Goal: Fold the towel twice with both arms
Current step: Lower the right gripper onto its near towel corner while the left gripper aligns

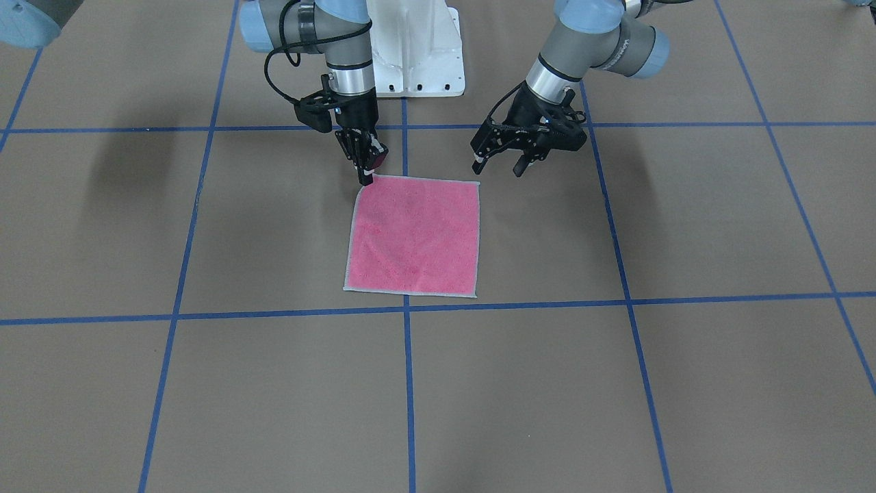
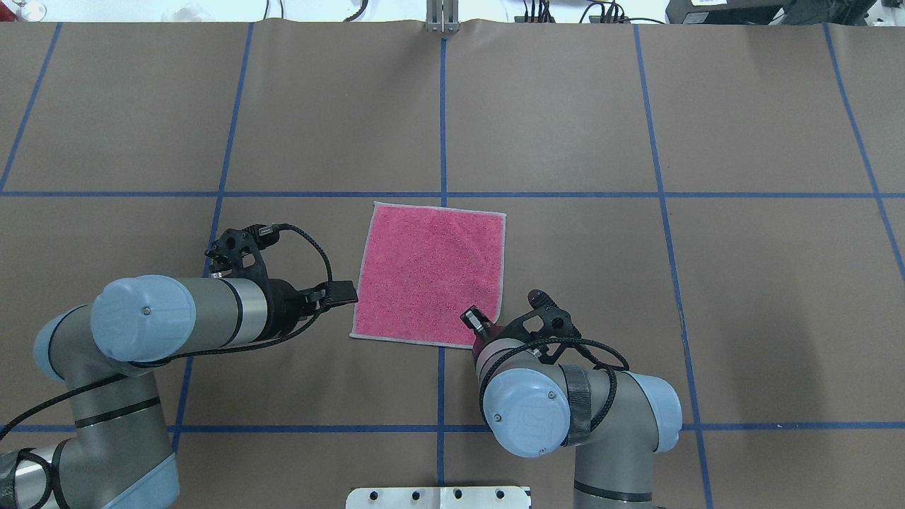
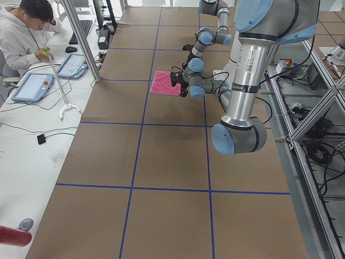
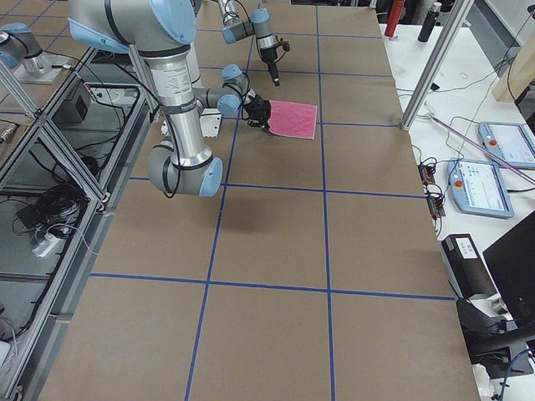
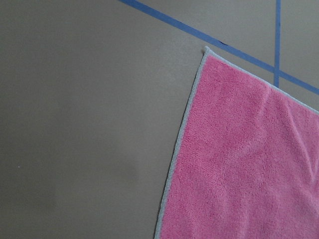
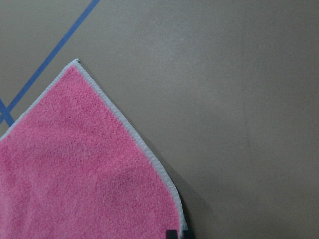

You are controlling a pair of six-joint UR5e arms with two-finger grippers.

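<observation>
The towel (image 1: pixel 414 236) lies flat on the brown table, pink face up, with pale grey edging; it also shows in the overhead view (image 2: pixel 431 272) and both wrist views (image 5: pixel 249 164) (image 6: pixel 75 164). My right gripper (image 1: pixel 367 177) slants down at the towel's corner nearest the robot on my right side. It is shut on that corner, and the edging there is drawn in; the wrist view shows the right gripper's tips (image 6: pixel 174 234) together on the edge. My left gripper (image 1: pixel 498 166) hangs open just above the table beside the other near corner, touching nothing.
Blue tape lines (image 1: pixel 407 308) divide the table into squares. The white pedestal base (image 1: pixel 417 48) stands behind the towel between the arms. A person (image 3: pixel 21 32) sits at a side desk with tablets beyond the table's far edge.
</observation>
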